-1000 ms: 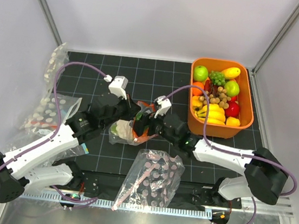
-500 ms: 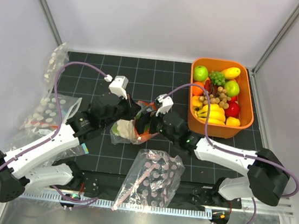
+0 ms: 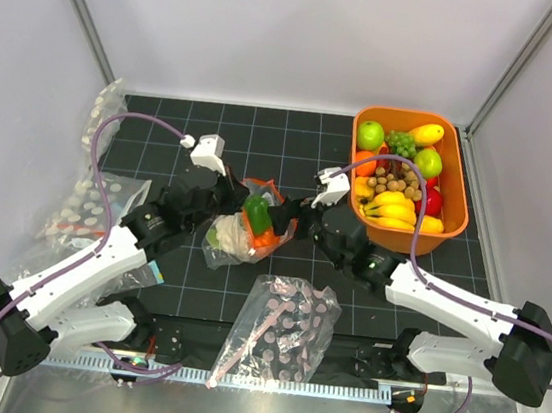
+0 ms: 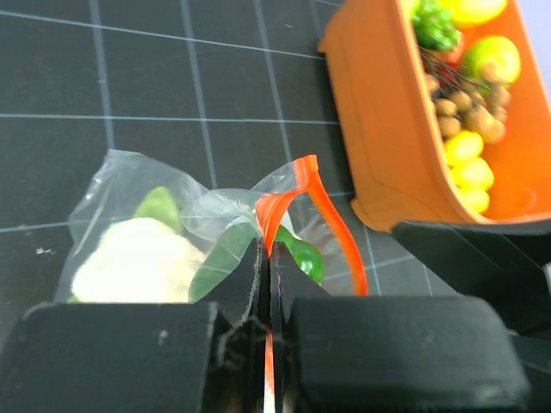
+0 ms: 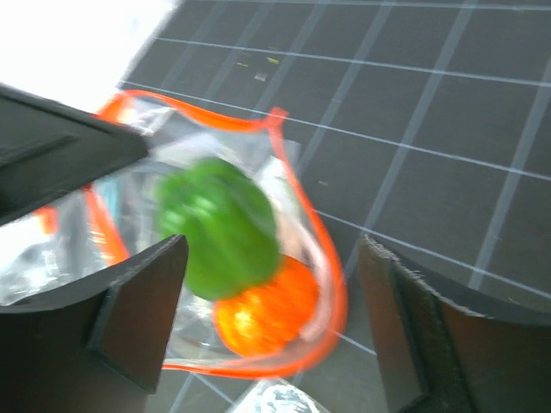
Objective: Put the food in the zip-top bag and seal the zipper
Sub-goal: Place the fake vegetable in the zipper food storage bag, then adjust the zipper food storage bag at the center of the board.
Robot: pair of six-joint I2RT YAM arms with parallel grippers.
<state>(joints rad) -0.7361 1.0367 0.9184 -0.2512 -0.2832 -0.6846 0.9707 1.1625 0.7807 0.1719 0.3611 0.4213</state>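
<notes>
The left gripper (image 4: pixel 266 254) has its two fingers pressed together, and between them it pinches the zipper (image 4: pixel 334 225) of the bag (image 4: pixel 116 185). From this pinch the orange-red strip rises to a corner and then runs down toward the right.

The right gripper (image 5: pixel 272 251) is spread wide and holds nothing. Its fingers (image 5: pixel 142 318) stand on both sides of the bag mouth, and I cannot tell if they touch the plastic. There the strip makes an open loop, so the mouth is not closed on this side.

All the food is inside the bag, which lies in the middle of the mat (image 3: pixel 216 124). The cauliflower (image 4: pixel 129 267) is at the left end. The pepper (image 5: pixel 219 228) and the orange piece (image 5: pixel 267 317) are touching, just inside the loop.

The bin (image 4: pixel 374 129) of toy fruit stands near, on the right of the right gripper. A pink-dotted bag (image 3: pixel 281 328) lies near, in front of the bag at the near edge. White-dotted bags (image 3: pixel 90 206) are at the left wall. Behind the bag the gridded mat runs free to the back wall.
</notes>
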